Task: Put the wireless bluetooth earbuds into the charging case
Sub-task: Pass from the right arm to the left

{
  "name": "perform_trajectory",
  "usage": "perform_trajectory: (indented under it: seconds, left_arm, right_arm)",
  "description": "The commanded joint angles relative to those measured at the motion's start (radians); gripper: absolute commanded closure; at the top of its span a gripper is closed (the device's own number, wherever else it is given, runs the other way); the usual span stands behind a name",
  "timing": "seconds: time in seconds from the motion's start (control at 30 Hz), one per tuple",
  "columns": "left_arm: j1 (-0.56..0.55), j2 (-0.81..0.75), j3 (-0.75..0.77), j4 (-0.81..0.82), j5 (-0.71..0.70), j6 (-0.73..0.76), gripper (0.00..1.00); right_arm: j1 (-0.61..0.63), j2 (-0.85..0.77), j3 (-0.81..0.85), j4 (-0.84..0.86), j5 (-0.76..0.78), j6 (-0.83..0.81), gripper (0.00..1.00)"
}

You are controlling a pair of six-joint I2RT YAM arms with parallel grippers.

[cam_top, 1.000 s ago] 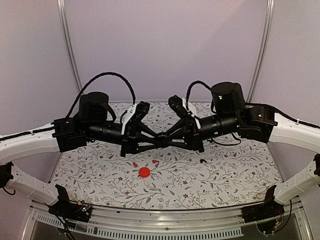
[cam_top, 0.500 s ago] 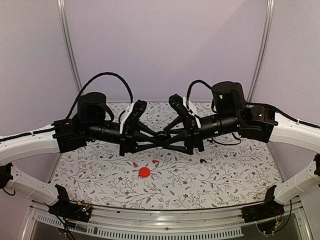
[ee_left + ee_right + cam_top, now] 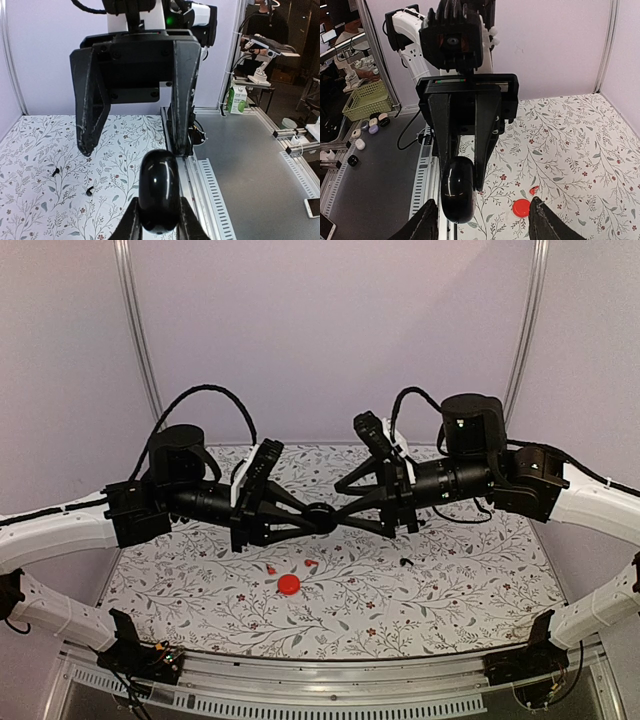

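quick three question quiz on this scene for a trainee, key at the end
1. True or false: the left tool holds the black case above the table.
2. Which one stands open with nothing in it? A: the left tool. B: the right tool.
3. Fill in: the round disc lying on the table is ___ in colour.
Key: 1 true; 2 B; 3 red.

A robotics lab; aluminium-framed bench point(image 3: 240, 165), another robot arm point(image 3: 261, 70) beyond.
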Motion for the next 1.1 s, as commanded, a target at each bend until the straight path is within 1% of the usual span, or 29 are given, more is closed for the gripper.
perform_trajectory:
  seconds: [0.0, 0.1, 0.23, 0.37, 0.63, 0.83, 1.07]
  left_arm:
    - [0.012, -0.002, 0.002, 0.034, 0.01, -0.026, 1.0]
    - [0.012, 0.005, 0.007, 0.035, 0.003, -0.034, 1.0]
    - [0.012, 0.008, 0.007, 0.05, -0.002, -0.043, 1.0]
    - [0.011, 0.005, -0.001, 0.073, -0.01, -0.053, 1.0]
    - [0.012, 0.014, -0.006, 0.089, -0.002, -0.061, 1.0]
    - [0.012, 0.02, -0.002, 0.077, 0.007, -0.053, 1.0]
    - [0.011, 0.023, 0.0, 0.076, 0.005, -0.049, 1.0]
  right_arm:
    - [-0.004, 0.01, 0.009, 0.003, -0.036, 0.004, 0.4]
    - [-0.004, 0.017, 0.02, -0.005, -0.048, 0.002, 0.41]
    - [-0.004, 0.038, 0.03, -0.014, -0.063, -0.001, 0.48]
    - [-0.003, 0.044, 0.03, -0.008, -0.086, -0.002, 0.52]
    - [-0.004, 0.041, 0.03, 0.006, -0.114, -0.005, 0.67]
    - [-0.003, 0.041, 0.032, 0.007, -0.137, -0.008, 0.71]
    - [-0.004, 0.046, 0.039, -0.001, -0.151, -0.011, 0.83]
